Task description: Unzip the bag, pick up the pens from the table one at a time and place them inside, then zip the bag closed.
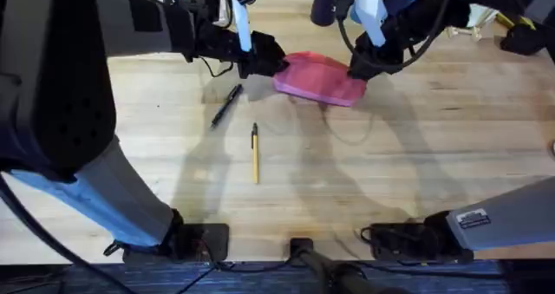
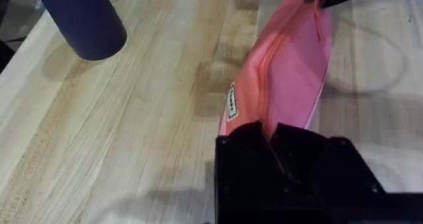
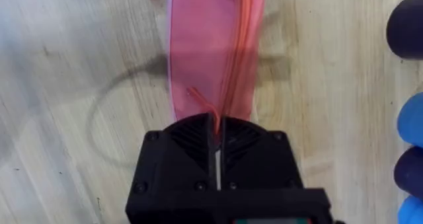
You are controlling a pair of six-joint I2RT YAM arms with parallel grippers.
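Observation:
The pink bag [image 1: 321, 79] is held up above the back middle of the table [image 1: 390, 173], its zipper [image 3: 241, 45] running along its top. My left gripper [image 1: 264, 60] is shut on the bag's left end [image 2: 271, 128]. At the right end, my right gripper [image 1: 368, 64] is shut on the thin pink zipper pull [image 3: 201, 102], which runs in between its fingers [image 3: 217, 128]. The black pen [image 1: 227, 104] lies slanted on the wood in front of the left gripper. Nearer the front lies the yellow-tan pen [image 1: 255, 153], pointing front to back.
A dark blue cylinder [image 1: 325, 3] and lighter blue objects [image 1: 368, 3] stand just behind the bag. Small clutter [image 1: 473, 21] sits at the back right. Both arm bases occupy the front edge, and bare wood stretches between the pens and the bases.

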